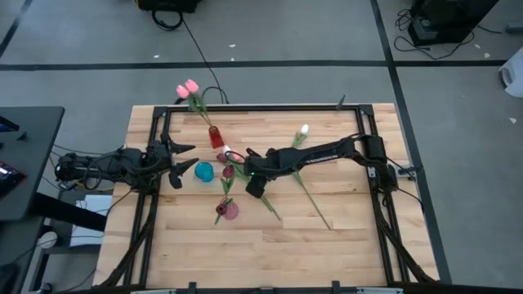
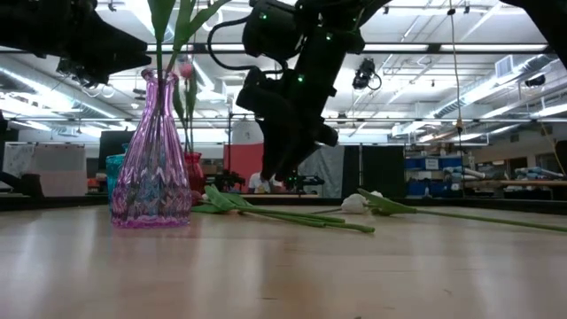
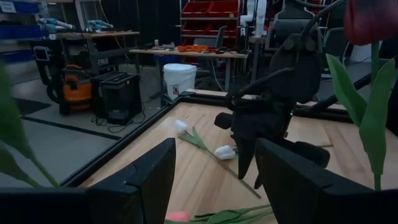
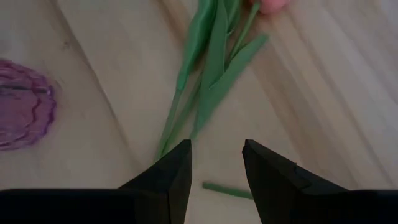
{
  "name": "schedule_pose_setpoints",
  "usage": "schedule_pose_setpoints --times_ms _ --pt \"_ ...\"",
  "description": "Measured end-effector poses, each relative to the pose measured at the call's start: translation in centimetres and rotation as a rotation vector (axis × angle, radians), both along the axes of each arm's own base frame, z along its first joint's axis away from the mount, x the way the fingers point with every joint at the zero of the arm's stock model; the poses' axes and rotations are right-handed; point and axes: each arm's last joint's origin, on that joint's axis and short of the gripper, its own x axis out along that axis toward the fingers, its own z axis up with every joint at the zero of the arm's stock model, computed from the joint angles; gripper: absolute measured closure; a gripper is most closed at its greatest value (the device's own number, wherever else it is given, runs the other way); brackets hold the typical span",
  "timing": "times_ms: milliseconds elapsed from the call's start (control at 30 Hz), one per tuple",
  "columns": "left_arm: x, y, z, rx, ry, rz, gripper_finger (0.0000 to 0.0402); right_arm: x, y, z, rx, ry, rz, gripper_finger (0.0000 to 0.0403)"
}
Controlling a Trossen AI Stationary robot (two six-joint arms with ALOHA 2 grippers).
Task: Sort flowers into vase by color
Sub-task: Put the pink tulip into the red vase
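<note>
The wooden table (image 1: 343, 245) stood on a grey floor (image 1: 286, 33) crossed by dark tape lines, with a black cable (image 1: 196, 49) trailing over it toward the table's far edge. A dark desk (image 1: 24, 163) sat off one side. Beyond the table the room was a workshop: rows of long ceiling lights (image 2: 461, 49) ran under an open ceiling, red shelving (image 3: 211, 18) stood against the back, and a workbench (image 3: 186, 53) carried scattered tools. A white bucket (image 3: 180, 79) rested on the floor beside a black case (image 3: 121, 96) and an orange vacuum (image 3: 76, 90)
</note>
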Motion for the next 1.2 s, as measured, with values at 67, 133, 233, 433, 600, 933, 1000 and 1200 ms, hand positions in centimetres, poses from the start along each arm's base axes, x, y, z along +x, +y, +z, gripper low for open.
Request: schedule_pose_setpoints --times_ms 67,133,233,433,600,933,1000,1200 --pt "0.0 0.0 0.0 0.001 0.001 0.000 0.0175 0.0 0.0 -0.1 0.010 0.000 -0.004 0.0246" --pt "0.0 0.0 0.0 0.004 0.002 0.000 0.0175 0.2 0.0 -0.4 0.013 -0.008 -0.010 0.0246" --pt "0.0 0.0 0.0 0.004 0.002 0.001 0.0175 0.2 0.2 -0.9 0.011 -0.026 -0.013 0.0246" --pt "0.0 0.0 0.0 0.004 0.003 0.002 0.0175 0.4 0.5 -1.4 0.023 -0.062 -0.014 0.0251" --pt "0.0 0.0 0.0 0.003 0.001 0.002 0.0175 0.7 1.0 -2.9 0.034 -0.056 -0.001 0.0257" --pt "0.0 0.0 0.0 0.003 -0.003 0.003 0.0175 0.8 0.8 -3.5 -0.024 -0.038 -0.010 0.0267" --pt "0.0 0.0 0.0 0.003 -0.003 0.003 0.0175 0.8 0.8 -3.5 -0.016 -0.036 -0.006 0.0270" --pt "0.0 0.0 0.0 0.002 -0.003 0.003 0.0175 1.0 0.9 -4.7 -0.011 -0.019 0.001 0.0277"
